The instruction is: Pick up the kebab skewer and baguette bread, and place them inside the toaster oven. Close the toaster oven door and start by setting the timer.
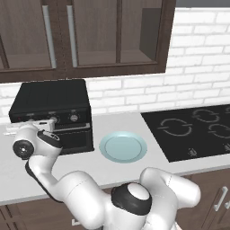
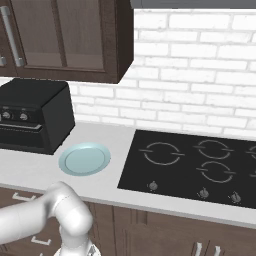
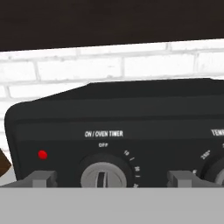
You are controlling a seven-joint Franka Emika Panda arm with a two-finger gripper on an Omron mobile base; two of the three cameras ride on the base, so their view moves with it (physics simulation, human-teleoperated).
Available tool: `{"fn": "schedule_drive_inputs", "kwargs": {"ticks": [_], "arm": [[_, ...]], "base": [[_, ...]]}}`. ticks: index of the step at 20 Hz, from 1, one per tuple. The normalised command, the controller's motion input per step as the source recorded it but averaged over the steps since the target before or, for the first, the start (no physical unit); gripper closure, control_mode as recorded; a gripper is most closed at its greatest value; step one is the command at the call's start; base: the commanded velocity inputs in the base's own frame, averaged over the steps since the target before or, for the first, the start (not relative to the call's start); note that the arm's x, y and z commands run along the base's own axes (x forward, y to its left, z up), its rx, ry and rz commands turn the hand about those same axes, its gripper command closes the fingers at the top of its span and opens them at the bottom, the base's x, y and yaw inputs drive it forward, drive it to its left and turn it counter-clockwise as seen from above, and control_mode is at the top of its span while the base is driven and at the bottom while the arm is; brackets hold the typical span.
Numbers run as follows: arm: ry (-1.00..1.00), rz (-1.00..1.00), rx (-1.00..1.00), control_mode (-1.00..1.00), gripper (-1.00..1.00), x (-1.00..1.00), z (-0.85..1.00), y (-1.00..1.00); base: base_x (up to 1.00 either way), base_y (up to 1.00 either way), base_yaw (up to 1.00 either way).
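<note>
Grey timer knob point(image 3: 103, 176) between open pincer point(image 3: 107, 179) fingertips

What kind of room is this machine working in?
A home-style kitchen, computer-rendered: a black toaster oven on a pale counter, a flat black cooktop beside it, and dark wooden cabinets above a white brick wall.

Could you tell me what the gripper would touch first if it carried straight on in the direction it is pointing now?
Most likely the timer knob on the toaster oven: it sits between the open gripper fingertips, though depth is unclear.
</note>
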Motion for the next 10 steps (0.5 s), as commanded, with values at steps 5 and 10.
{"fn": "schedule_drive_inputs", "kwargs": {"ticks": [5, 10], "arm": [[-0.01, 0.00, 0.00, -1.00, -1.00, 0.00, -0.07, 0.02], [-0.01, 0.00, 0.00, -1.00, -1.00, 0.00, -0.10, 0.01]], "base": [[0.00, 0.00, 0.00], [0.00, 0.00, 0.00]]}}
